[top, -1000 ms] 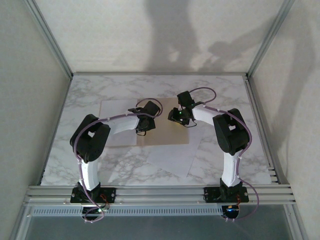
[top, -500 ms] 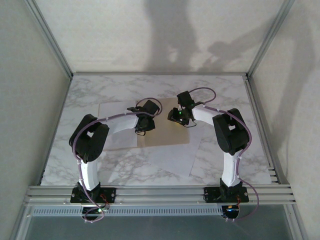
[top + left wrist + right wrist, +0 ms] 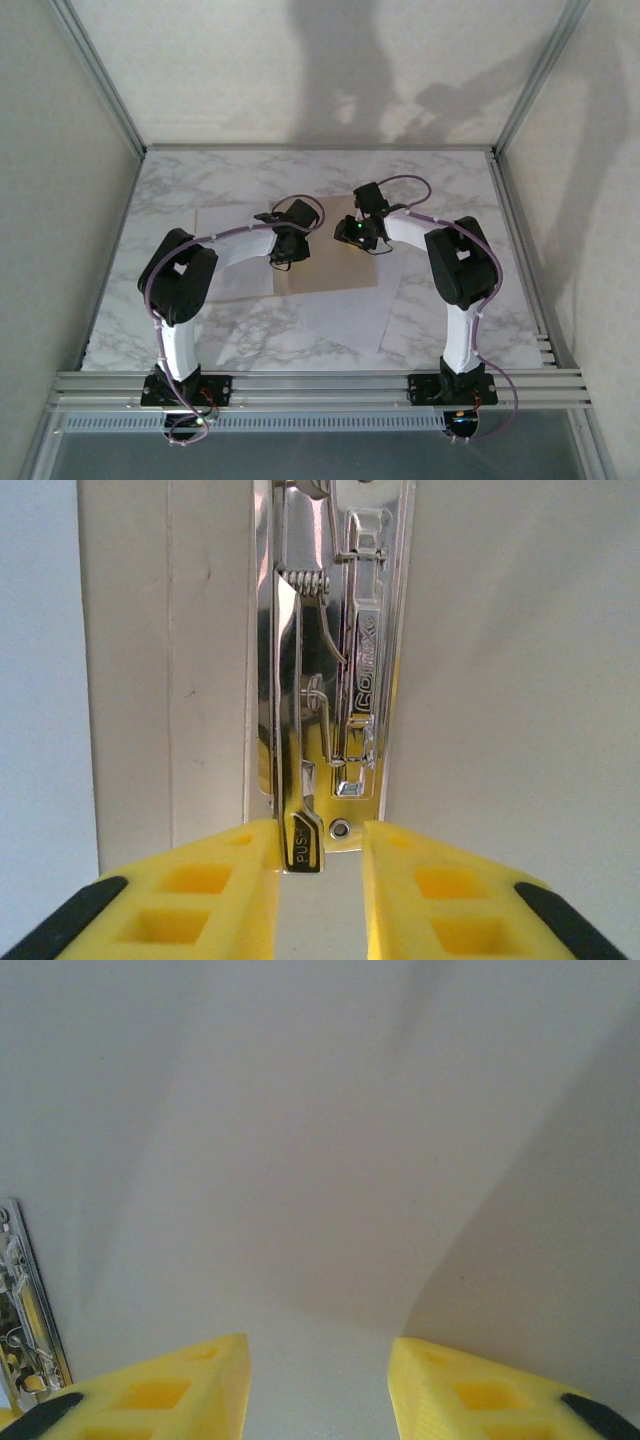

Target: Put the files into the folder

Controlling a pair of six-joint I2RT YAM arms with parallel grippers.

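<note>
Item: folder [image 3: 335, 275], lying open. Its metal clip [image 3: 350, 680] was embossed "Comix", I think; the lever [image 3: 298, 780] was stamped "PUS…". Left gripper [image 3: 320, 830] was parted, straddling the lever's end. Right gripper [image 3: 318, 1345] gaped just beside the clip, over the folder's bare inside.

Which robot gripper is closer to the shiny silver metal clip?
Left. The left gripper flanks the shiny silver metal clip at its lever end; the right gripper hangs over the folder's bare tan board beside it.
</note>
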